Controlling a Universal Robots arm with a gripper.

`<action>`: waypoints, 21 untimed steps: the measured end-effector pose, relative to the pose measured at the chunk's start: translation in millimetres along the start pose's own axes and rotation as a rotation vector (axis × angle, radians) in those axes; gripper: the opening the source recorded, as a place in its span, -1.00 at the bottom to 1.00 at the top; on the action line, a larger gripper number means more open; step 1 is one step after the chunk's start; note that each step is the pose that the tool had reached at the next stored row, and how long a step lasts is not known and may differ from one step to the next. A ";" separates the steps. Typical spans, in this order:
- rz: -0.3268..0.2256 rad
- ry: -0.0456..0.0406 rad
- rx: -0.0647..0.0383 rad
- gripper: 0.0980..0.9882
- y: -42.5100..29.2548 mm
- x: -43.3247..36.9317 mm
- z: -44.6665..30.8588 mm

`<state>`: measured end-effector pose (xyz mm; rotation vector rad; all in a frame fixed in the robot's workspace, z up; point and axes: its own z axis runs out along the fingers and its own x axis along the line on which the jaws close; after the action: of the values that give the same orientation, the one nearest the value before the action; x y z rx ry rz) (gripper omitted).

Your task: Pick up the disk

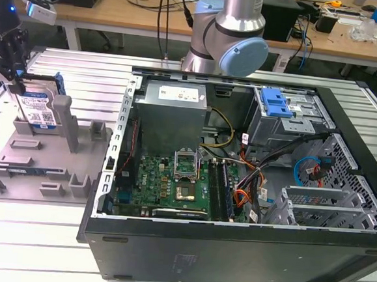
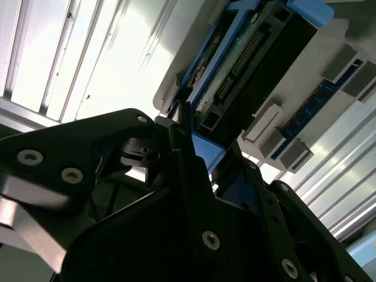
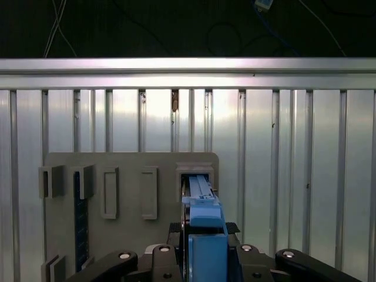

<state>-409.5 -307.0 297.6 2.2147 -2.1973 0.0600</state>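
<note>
The disk (image 1: 39,110) stands on edge in a slot at the back of the grey fixture (image 1: 36,168), at the exterior view's far left; its printed label faces forward. My gripper (image 1: 15,80) comes down onto its top edge from above. In the first wrist view the disk's blue side rail (image 3: 202,217) runs between the two black fingers, which sit against it on either side, so my gripper (image 3: 204,235) is shut on it. The second wrist view shows the disk's connector edge (image 2: 247,64) and the fingers (image 2: 182,138) touching the blue rail. The disk's lower part is still in the slot.
An open computer case (image 1: 231,262) lies right of the fixture, with a blue bracket (image 1: 275,102) at its back. The arm's base (image 1: 226,33) rises behind the case. The fixture's grey upright posts (image 1: 62,121) stand close beside the disk. A slatted metal table (image 1: 36,246) carries everything.
</note>
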 end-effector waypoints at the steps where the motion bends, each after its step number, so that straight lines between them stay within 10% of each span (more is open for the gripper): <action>1: 0.000 0.0001 0.000 -0.40 0.0 0.1 0.0; 11: 0.000 -0.0115 0.000 -0.40 -0.1 0.5 -7.4; 21: 0.000 -0.0176 0.000 -0.40 -0.9 3.4 -75.0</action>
<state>-409.5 -307.2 372.7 2.2237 -2.2065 0.0411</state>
